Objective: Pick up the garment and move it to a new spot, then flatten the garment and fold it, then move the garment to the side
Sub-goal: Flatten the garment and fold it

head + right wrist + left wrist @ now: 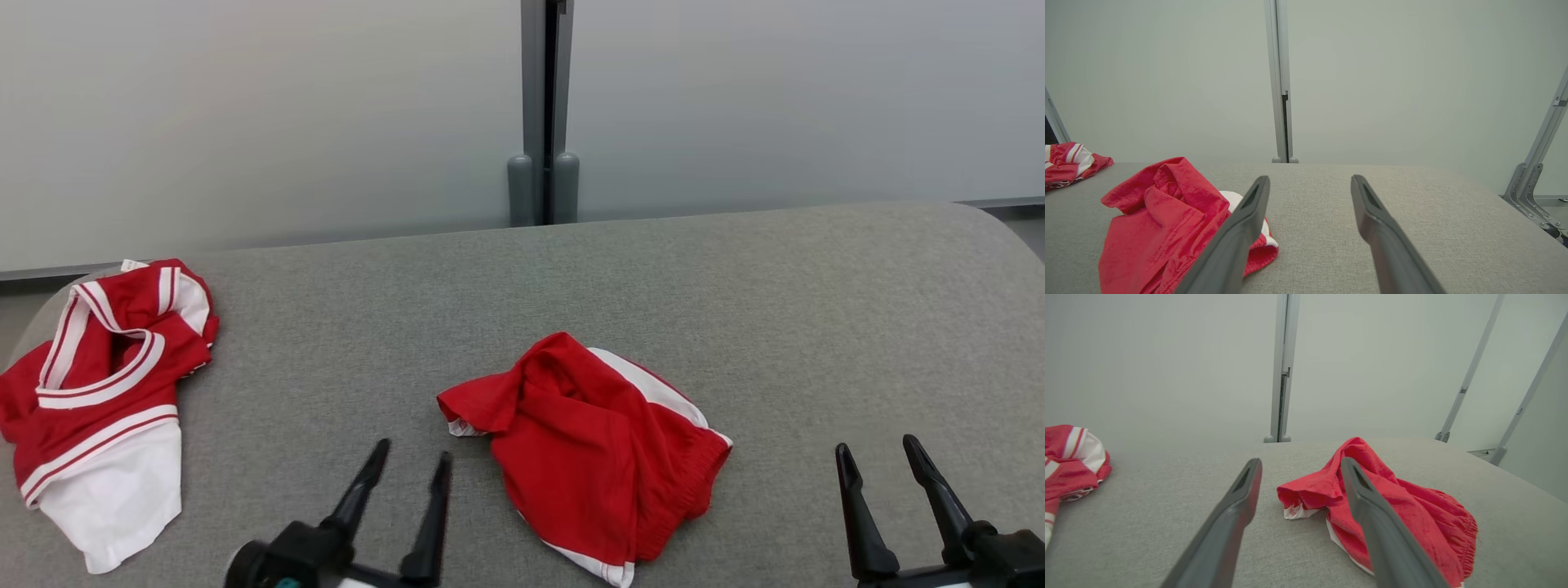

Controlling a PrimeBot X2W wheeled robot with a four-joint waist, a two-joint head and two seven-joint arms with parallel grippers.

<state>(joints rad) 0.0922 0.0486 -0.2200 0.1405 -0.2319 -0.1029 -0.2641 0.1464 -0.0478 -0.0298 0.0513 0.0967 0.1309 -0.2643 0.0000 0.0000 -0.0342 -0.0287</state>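
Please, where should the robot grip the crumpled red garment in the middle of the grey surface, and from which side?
Probably the raised fold at the left corner of the red garment, which stands up off the grey surface. The open left tool is nearest, so come from the near-left and straddle that ridge.

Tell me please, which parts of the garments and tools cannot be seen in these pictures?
Shorts: lower layers, hidden under their own folds in every view.
Shirt: left part cut off by the left edge of the head and left wrist views.
Left tool and right tool: bases cut off by the head view's bottom edge.
Table: near edge lies below that same edge.
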